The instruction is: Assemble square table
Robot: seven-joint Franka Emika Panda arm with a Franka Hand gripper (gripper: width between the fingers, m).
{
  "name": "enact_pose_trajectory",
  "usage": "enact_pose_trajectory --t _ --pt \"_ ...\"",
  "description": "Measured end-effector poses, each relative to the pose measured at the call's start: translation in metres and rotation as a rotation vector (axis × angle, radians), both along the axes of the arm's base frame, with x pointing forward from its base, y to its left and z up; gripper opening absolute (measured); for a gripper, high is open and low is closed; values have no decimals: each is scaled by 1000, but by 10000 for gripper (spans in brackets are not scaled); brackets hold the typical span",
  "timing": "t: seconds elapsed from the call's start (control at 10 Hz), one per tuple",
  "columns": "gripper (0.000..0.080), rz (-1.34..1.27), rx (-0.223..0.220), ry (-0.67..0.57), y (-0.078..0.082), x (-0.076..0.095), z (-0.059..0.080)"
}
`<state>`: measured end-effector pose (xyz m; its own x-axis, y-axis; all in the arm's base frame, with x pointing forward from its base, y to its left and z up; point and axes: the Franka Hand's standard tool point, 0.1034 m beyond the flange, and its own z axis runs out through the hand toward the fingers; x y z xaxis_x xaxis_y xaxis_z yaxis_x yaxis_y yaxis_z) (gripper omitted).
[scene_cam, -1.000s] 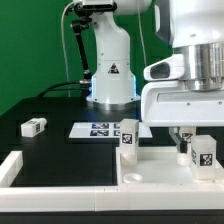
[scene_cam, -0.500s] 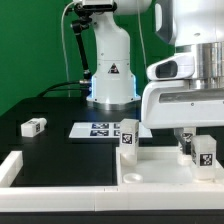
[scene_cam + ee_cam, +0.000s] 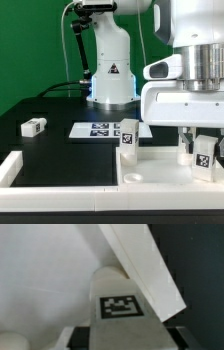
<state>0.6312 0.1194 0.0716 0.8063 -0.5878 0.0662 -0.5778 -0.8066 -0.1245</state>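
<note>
The white square tabletop lies flat at the exterior view's lower right. Three short white tagged legs stand upright on it: one near its far left corner, another near its right side, and one just behind that. My gripper hangs straight down over the right leg, its fingers on either side of it. In the wrist view that leg fills the gap of the gripper, and both dark fingers touch its sides, above the tabletop. A fourth leg lies on the black table at the left.
The marker board lies flat behind the tabletop. A low white border bar runs along the front left. The arm's white base stands at the back, with a green wall behind it.
The fingers have drawn in from wide open until they meet the right leg's sides. The arm itself has hardly shifted, and the other legs lie as before.
</note>
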Motion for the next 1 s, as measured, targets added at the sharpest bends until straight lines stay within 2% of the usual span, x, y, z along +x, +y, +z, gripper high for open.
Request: enact_pose_trajectory --t 0.2,0.3,0.4,0.5,0.7,0.8,0.9,1.0 --pt "293 -398 67 81 1 -4 1" --pt "291 -616 130 103 0 -3 -1" --pt "291 -856 214 120 -1 -2 -3" --pt "291 -952 232 133 0 -2 -3" --pt "292 -1010 237 138 0 -2 -3" --pt "292 -909 221 131 1 -3 -3" --pt "482 -734 192 115 2 -1 -1" --pt "611 -559 169 87 1 -1 -1"
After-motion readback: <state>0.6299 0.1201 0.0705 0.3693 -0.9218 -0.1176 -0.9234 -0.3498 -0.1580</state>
